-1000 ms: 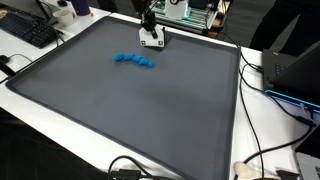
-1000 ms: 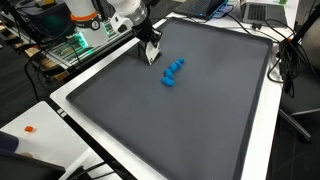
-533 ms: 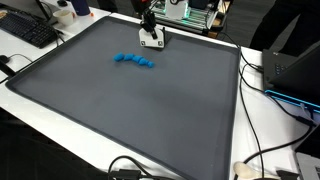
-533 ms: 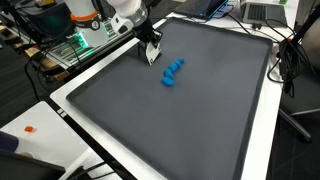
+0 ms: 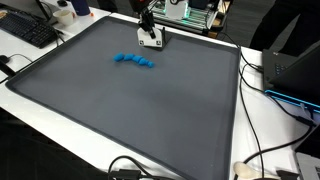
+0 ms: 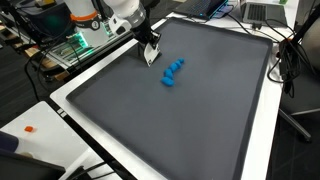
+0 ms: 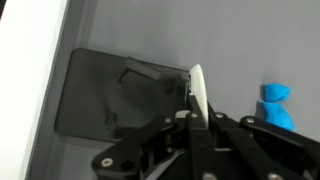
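A dark grey mat point(image 5: 150, 110) covers most of the white table point(image 5: 262, 120). On it a short row of blue pieces point(image 5: 134, 61) lies at about 8 o'clock from the gripper point(image 5: 151, 38), near it but apart, with bare mat between them. Off the mat in an exterior view are a black keyboard point(image 5: 30, 30) at 10 o'clock, a dark laptop point(image 5: 298, 68) at 3 o'clock and loose black cables point(image 5: 130, 170) at 6 o'clock. The wrist view shows none of these. An exterior view from a different side adds a small orange thing point(image 6: 30, 128) on the table at 8 o'clock and puts the blue pieces point(image 6: 173, 72) at 4 o'clock of the gripper point(image 6: 150, 52). Only the wrist view shows the grip closely. There the gripper point(image 7: 200, 125) comes in from 6 o'clock, and its fingers are pressed narrowly onto a white flat piece point(image 7: 197, 92) that stands upright between them, seen edge-on. Two blue pieces sit at 3 o'clock of it, and a flat black thing lies on the mat at 9 o'clock. In both exterior views the white flat piece point(image 5: 152, 43) hangs low at the mat's far edge, a small, thin white slab point(image 6: 152, 57) below the black fingers. Whether it touches the mat cannot be told.
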